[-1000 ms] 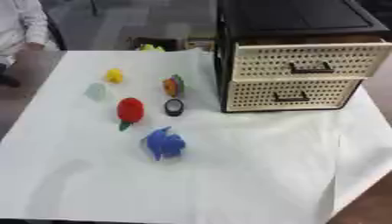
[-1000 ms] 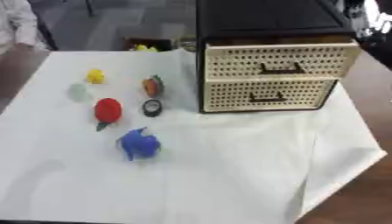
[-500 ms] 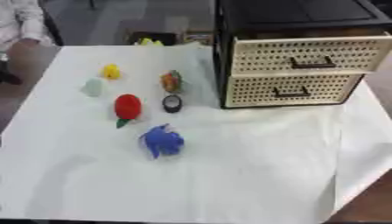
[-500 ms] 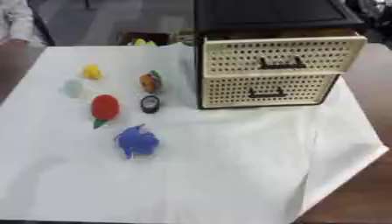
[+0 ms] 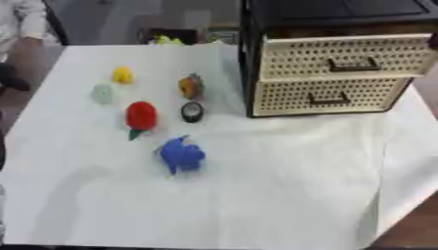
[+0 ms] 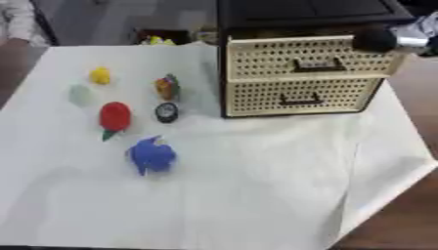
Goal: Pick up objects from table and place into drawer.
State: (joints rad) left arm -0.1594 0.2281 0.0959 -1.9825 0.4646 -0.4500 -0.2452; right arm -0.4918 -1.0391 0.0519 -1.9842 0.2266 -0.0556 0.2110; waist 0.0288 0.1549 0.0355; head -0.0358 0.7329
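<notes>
- Right eye view catches the robot's right arm (image 6: 402,38) coming in at the upper right edge, a black and silver bit up beside the top drawer (image 6: 304,58). The right hand itself is cut off, so there's no telling whether its fingers are apart or curled. The left hand just shows at the left edge of the left eye view.
- The drawer unit (image 5: 334,63) sits at the far right of the table (image 5: 256,205), and the top drawer looks pulled out a little past the bottom drawer (image 5: 329,95), probably so stuff can be dropped in from above.
- The objects are all bunched on the left, well apart from the arm: a blue toy (image 5: 181,155) nearest the robot, a red thing with a green tip (image 5: 140,117), a small black round thing (image 5: 192,112), an orange one (image 5: 190,86), a yellow one (image 5: 122,75) and a pale green one (image 5: 102,93).
- Nothing is picked up yet, so the task looks like it's at the start. The arm by the drawer front is likely about opening it wider.
</notes>
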